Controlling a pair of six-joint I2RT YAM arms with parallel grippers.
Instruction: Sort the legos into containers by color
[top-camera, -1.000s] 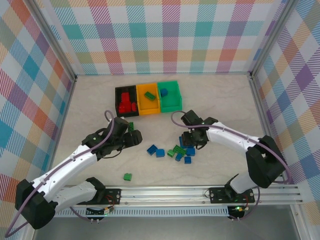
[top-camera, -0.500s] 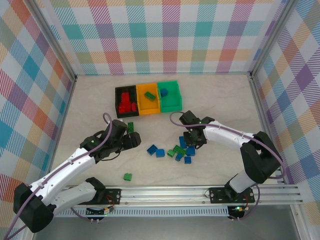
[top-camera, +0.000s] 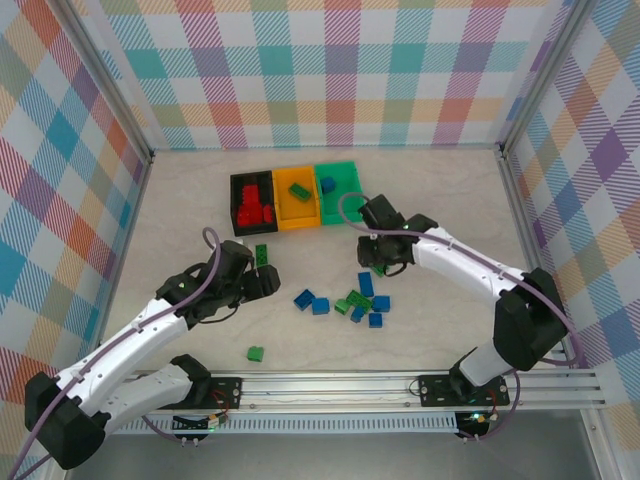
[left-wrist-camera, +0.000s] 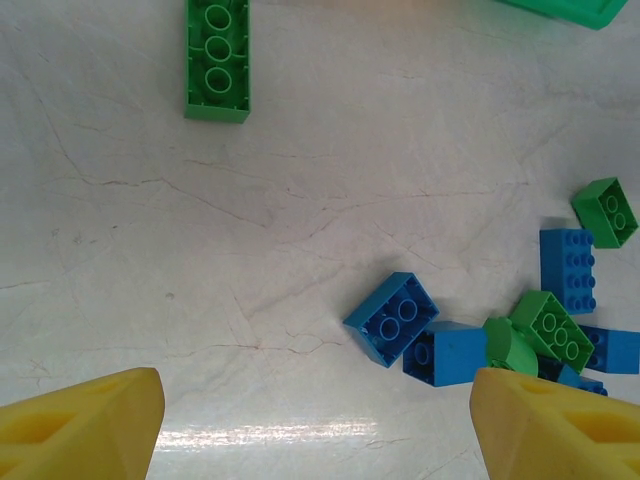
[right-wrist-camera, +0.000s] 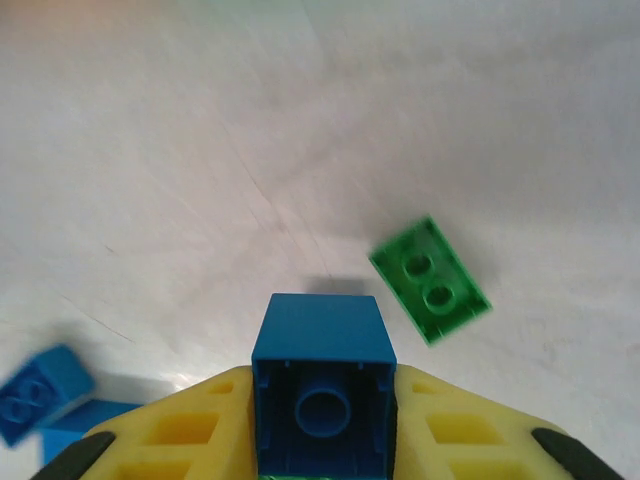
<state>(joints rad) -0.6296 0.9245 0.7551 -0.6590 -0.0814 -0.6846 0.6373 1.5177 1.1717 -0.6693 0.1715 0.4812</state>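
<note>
Nearest your bases, a lone green brick (top-camera: 256, 353) is lying by itself, well apart from the rest. Just beyond it, your left gripper (left-wrist-camera: 320, 440) is hovering with its jaws standing wide and nothing between them, much as it was a second ago, with a long green brick (left-wrist-camera: 217, 60) waiting at its 12 o'clock. At its 3 o'clock the loose pile of blue and green legos (top-camera: 350, 302) is sitting on the table, now one brick lighter. That is the change: your right gripper (right-wrist-camera: 325, 420), which was down over the pile with its jaws apart a second ago, is now clamping a blue brick (right-wrist-camera: 320, 345) and carrying it up and away toward 12 o'clock, passing a small green brick (right-wrist-camera: 430, 278). Farther on, the green bin (top-camera: 345, 205) is already holding one blue brick and lies at about 11 o'clock from the gripper, so that looks like your drop. Beside it, the orange bin (top-camera: 296, 215) is taking greens and the black bin (top-camera: 237, 205) reds.
</note>
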